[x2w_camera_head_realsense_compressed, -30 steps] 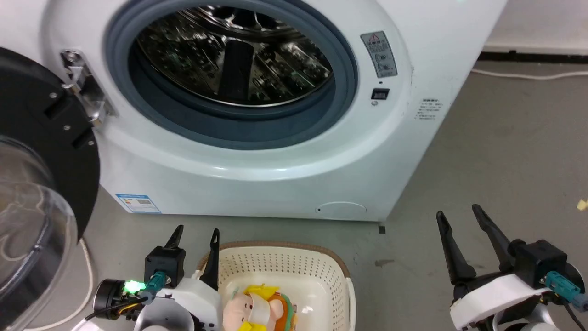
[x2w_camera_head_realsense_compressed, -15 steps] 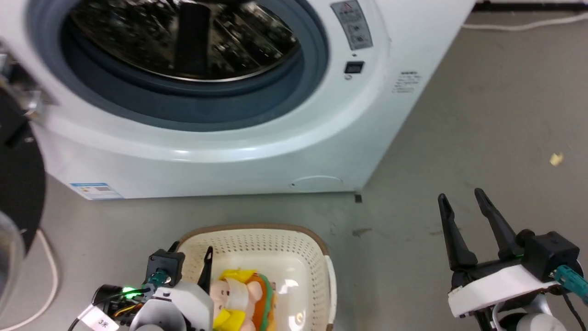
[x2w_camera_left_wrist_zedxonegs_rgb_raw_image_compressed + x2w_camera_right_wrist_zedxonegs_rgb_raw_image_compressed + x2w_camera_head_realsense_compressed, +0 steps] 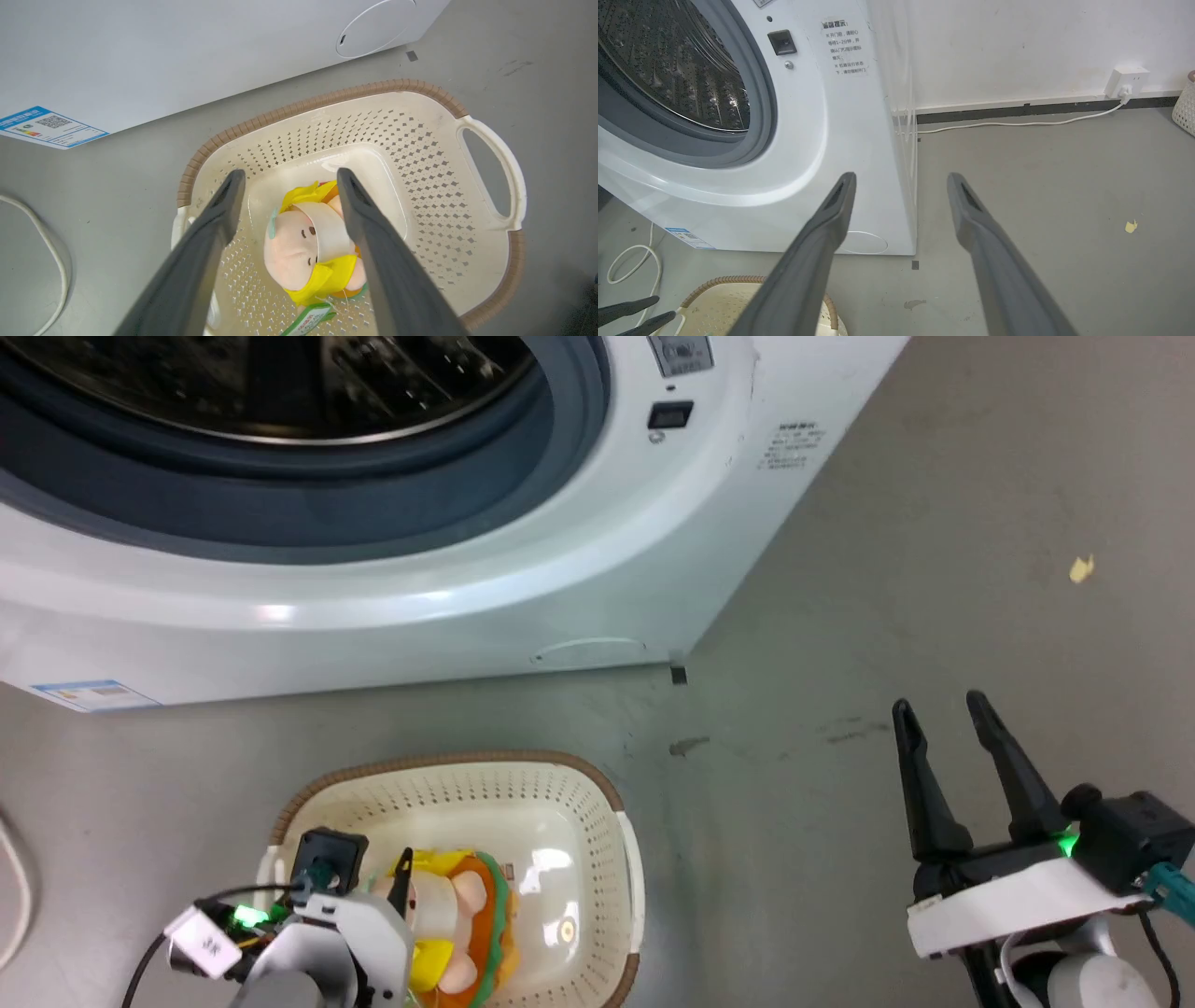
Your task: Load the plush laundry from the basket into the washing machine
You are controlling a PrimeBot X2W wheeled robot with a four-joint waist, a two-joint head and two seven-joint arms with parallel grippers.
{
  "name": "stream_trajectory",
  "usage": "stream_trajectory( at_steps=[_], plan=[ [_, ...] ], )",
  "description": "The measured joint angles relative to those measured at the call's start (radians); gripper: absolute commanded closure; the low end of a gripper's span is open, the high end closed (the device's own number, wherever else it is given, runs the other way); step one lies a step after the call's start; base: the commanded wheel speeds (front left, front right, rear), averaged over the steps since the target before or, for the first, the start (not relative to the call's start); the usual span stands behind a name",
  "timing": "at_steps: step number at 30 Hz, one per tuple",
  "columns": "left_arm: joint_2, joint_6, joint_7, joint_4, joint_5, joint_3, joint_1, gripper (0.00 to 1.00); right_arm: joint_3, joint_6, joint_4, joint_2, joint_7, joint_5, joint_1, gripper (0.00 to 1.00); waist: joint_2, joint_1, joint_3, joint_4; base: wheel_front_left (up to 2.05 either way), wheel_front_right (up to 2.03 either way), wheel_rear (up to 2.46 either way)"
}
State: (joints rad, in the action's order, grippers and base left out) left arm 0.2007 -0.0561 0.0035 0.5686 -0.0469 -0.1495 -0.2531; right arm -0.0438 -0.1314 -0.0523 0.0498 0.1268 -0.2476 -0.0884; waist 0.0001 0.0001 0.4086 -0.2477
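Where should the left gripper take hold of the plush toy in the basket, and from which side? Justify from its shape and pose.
Probably across the soft, rounded head of the plush toy, from above. It lies face up on the floor of the basket, whose walls block sideways approaches, and the open left gripper frames it.

Grey floor, scuffed. White wall w/ black skirting. Socket just above skirting; white cable runs left from socket; yellow scrap on floor below socket.
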Motion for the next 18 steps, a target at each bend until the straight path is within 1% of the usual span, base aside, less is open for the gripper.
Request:
stream_trajectory(
  at_steps=[18],
  plan=[
    [0.055, -0.016, 0.113, 0.218, 0.021, -0.1, -0.163, 0.0, -0.018, 0.0, -0.02, 0.0, 0.039, -0.082, -0.044, 0.0, 0.0, 0.0, 0.155, -0.065, 0.0, 0.0, 0.0]
  ],
)
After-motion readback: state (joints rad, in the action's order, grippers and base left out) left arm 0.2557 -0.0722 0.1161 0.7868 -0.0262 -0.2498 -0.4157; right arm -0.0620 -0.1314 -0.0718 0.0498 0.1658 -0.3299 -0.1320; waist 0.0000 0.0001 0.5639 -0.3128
